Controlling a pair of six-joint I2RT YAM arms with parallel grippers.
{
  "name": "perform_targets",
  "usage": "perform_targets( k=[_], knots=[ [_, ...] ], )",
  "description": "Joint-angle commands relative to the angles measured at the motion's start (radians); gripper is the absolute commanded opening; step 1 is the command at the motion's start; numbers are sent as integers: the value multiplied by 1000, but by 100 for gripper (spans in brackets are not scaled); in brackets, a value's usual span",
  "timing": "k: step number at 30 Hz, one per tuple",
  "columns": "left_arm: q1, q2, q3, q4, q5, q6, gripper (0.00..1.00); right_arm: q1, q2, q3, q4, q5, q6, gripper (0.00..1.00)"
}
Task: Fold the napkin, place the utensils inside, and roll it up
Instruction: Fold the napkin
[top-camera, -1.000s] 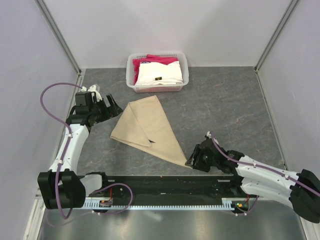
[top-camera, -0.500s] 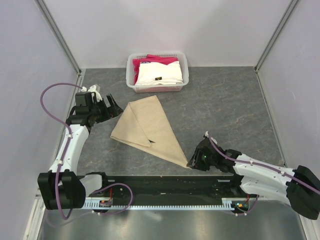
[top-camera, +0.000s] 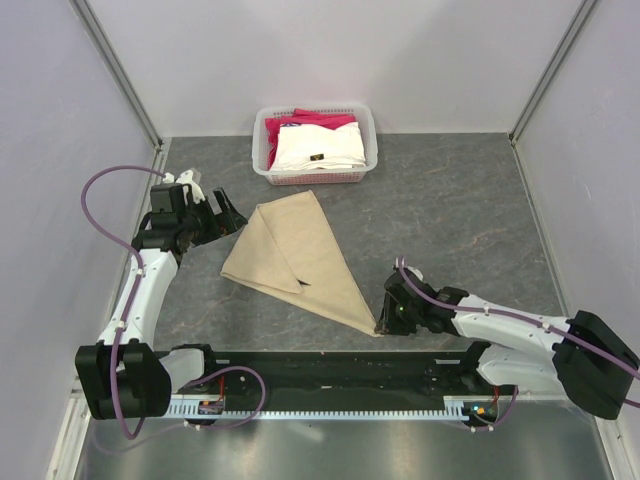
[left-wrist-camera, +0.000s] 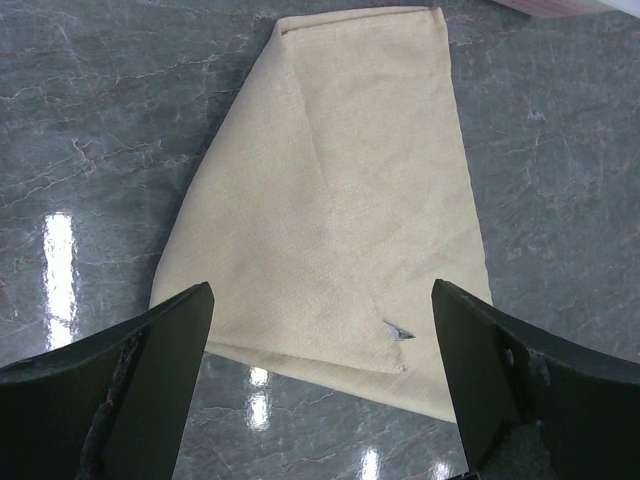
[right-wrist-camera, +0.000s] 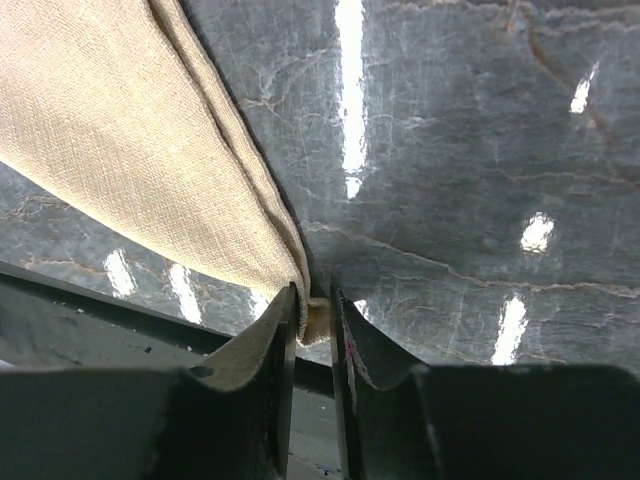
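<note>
The tan napkin (top-camera: 295, 250) lies folded into a long triangle, its narrow end pointing toward the near right. My right gripper (top-camera: 383, 322) sits at that near corner. In the right wrist view the right gripper (right-wrist-camera: 314, 300) is shut on the bunched corner of the napkin (right-wrist-camera: 120, 150). My left gripper (top-camera: 222, 215) hovers open just left of the cloth. In the left wrist view the left gripper (left-wrist-camera: 322, 290) frames the napkin (left-wrist-camera: 340, 200) with nothing between its fingers. A tiny dark pointed tip (left-wrist-camera: 397, 331) pokes out at the upper flap's edge, perhaps the utensils' blade. Its rest is hidden.
A white basket (top-camera: 315, 178) stands at the back centre, holding a white folded cloth (top-camera: 318, 148) and a pink-red one (top-camera: 322, 119). Grey walls close in on both sides. The black base rail (top-camera: 330, 370) runs along the near edge.
The right gripper's jaws have narrowed onto the napkin's near corner, and that arm has edged slightly left. The left arm and the cloth have not moved.
</note>
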Motion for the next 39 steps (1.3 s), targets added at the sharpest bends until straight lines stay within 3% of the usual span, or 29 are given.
perform_targets(
  k=[1,6,14,26,39],
  knots=[
    [5,-19,0,31,21,19,97,4,35,39,-43,60,-66,24],
    [4,-20,2,30,18,17,97,6,63,73,-43,64,-87,18],
    [4,-17,-2,34,34,11,97,6,67,134,-39,63,-104,0],
    [4,-28,-6,42,48,3,97,30,187,379,-16,81,-196,0],
    [4,-31,-12,45,34,2,97,87,606,727,283,-87,-310,0]
  ],
)
